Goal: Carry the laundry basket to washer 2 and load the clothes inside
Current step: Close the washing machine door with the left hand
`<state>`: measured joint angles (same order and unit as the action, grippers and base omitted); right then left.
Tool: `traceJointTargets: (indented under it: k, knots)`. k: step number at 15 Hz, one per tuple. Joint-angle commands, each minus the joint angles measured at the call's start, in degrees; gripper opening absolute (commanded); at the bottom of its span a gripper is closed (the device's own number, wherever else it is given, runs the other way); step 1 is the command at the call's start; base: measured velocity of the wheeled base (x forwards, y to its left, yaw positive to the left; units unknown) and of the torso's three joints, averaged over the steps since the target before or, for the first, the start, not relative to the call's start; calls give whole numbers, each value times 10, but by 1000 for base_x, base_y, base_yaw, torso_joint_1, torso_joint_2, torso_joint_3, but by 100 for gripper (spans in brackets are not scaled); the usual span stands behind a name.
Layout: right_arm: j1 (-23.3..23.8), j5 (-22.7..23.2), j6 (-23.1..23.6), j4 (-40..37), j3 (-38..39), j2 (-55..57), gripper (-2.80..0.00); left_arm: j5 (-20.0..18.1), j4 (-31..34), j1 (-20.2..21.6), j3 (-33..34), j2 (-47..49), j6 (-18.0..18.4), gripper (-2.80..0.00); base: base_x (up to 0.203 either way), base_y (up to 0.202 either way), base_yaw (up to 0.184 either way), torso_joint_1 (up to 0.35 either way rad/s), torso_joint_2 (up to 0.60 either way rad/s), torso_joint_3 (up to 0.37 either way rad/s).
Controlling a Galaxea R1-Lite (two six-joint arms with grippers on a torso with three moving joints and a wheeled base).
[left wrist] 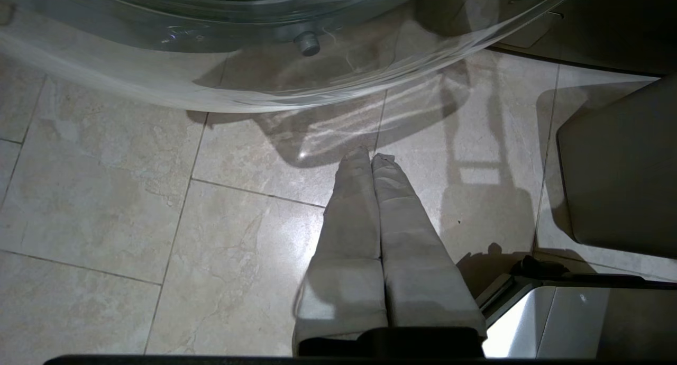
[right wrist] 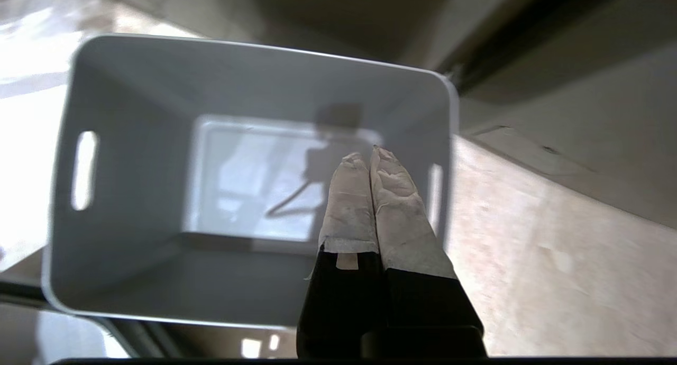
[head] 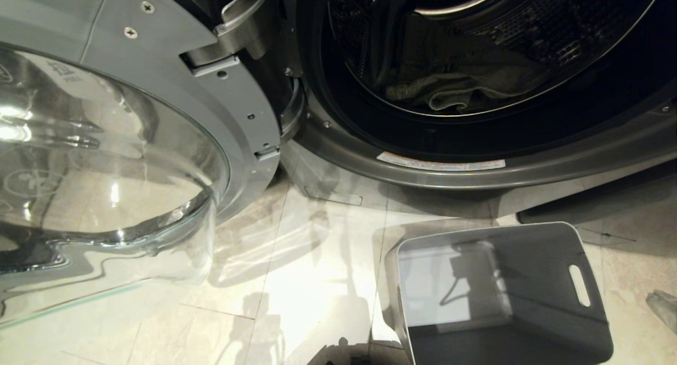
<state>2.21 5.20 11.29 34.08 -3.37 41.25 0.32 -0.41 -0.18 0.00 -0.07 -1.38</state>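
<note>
Clothes (head: 449, 90) lay inside washer 2's drum (head: 476, 47) at two o'clock, the laundry basket (head: 529, 322) sat empty at five, so we judged both clenched grippers, right (right wrist: 370, 153) and left (left wrist: 370, 156), should retreat clear before swinging the glass door (head: 106, 158).

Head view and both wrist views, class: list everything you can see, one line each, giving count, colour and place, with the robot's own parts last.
washer: one, dark grey, ahead, opening uncovered.
washer door: one, grey ring with clear glass, swung open on the left.
clothes: one bundle, grey-green, inside the drum.
laundry basket: one, grey, empty, on the floor before the washer.
floor: beige tiles, under everything.
left gripper: one, shut, empty, above the floor near the door.
right gripper: one, shut, empty, above the basket.
</note>
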Motion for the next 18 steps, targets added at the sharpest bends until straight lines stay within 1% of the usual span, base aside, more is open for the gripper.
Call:
traceJointTargets:
  k: [1, 3, 5, 9, 11, 12, 14, 15, 18]
  knots:
    - [16, -7, 2, 1, 30, -92, -280, 0, 0, 0, 0, 1, 0, -280, 0, 0, 0, 0, 0, 0]
    - [29, -22, 5, 0, 52, -139, -280, 0, 0, 0, 0, 1, 0, -280, 0, 0, 0, 0, 0, 0]
    - [32, -30, 9, -5, 56, -182, -280, 0, 0, 0, 0, 1, 0, -280, 0, 0, 0, 0, 0, 0]
    - [31, -38, 19, -108, 57, -251, -280, 0, 0, 0, 0, 1, 0, -280, 0, 0, 0, 0, 0, 0]
    - [28, -54, 29, -124, 57, -251, -280, 0, 0, 0, 0, 1, 0, -280, 0, 0, 0, 0, 0, 0]
    - [20, -55, 29, -127, 57, -251, -280, 0, 0, -1, 0, 1, 0, -280, 0, 0, 0, 0, 0, 0]
    - [-18, -54, 31, -127, 57, -251, -280, 0, 0, 0, 0, 1, 0, -280, 0, 0, 0, 0, 0, 0]
    - [-27, -53, 34, -128, 57, -266, -280, 0, 0, 0, 0, 1, 0, -280, 0, 0, 0, 0, 0, 0]
    - [-22, -53, 36, -127, 57, -333, -280, 0, 0, 0, 0, 1, 0, -280, 0, 0, 0, 0, 0, 0]
